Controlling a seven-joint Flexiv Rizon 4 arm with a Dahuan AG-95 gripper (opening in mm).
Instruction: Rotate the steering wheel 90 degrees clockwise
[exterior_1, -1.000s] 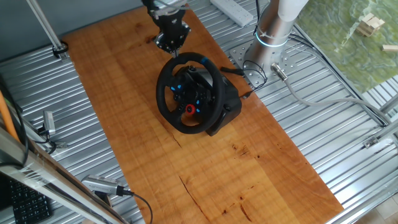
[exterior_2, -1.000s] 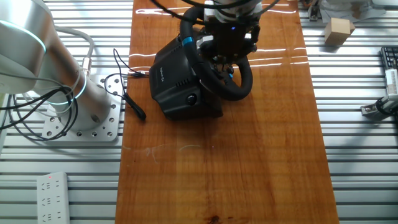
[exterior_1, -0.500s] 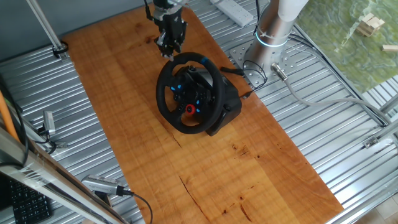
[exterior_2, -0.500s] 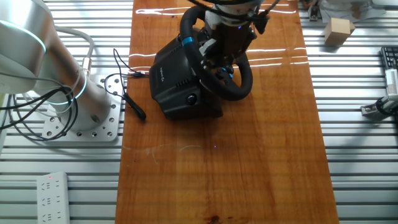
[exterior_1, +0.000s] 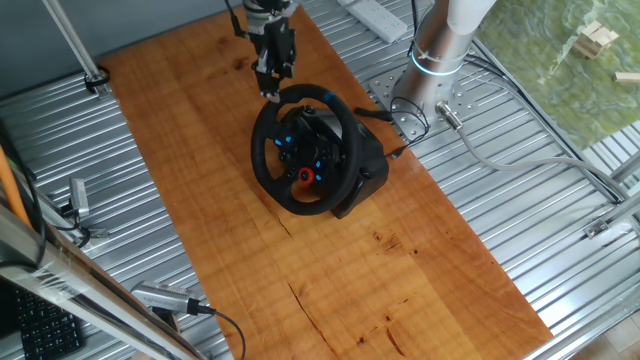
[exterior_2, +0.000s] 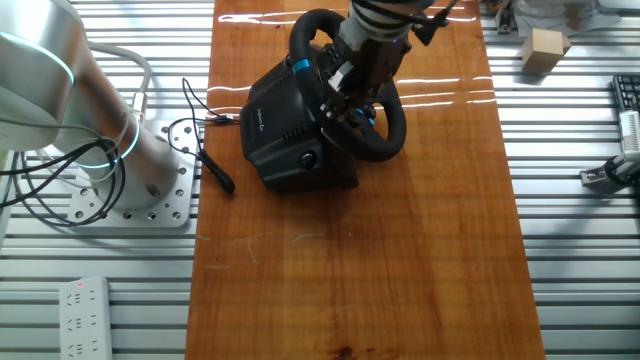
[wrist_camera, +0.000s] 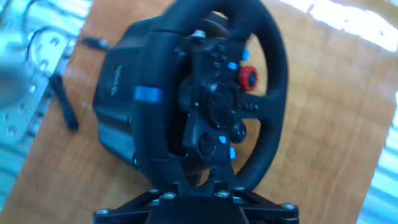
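The steering wheel (exterior_1: 303, 148) stood on its black base (exterior_1: 367, 170) on the wooden board (exterior_1: 200, 150), toward the board's far end and on the side of the arm's mounting plate (exterior_1: 420, 110). Its hub showed blue-lit buttons and one red round button (exterior_1: 306, 176). In the hand view the wheel (wrist_camera: 211, 93) filled most of the frame, with the red button (wrist_camera: 248, 78) right of the hub.

The gripper (exterior_1: 272, 88) hung just above the rim's far edge, fingers pointing down at it. In the other fixed view the gripper (exterior_2: 345, 88) overlapped the rim. Whether its fingers were spread or closed on the rim could not be told.
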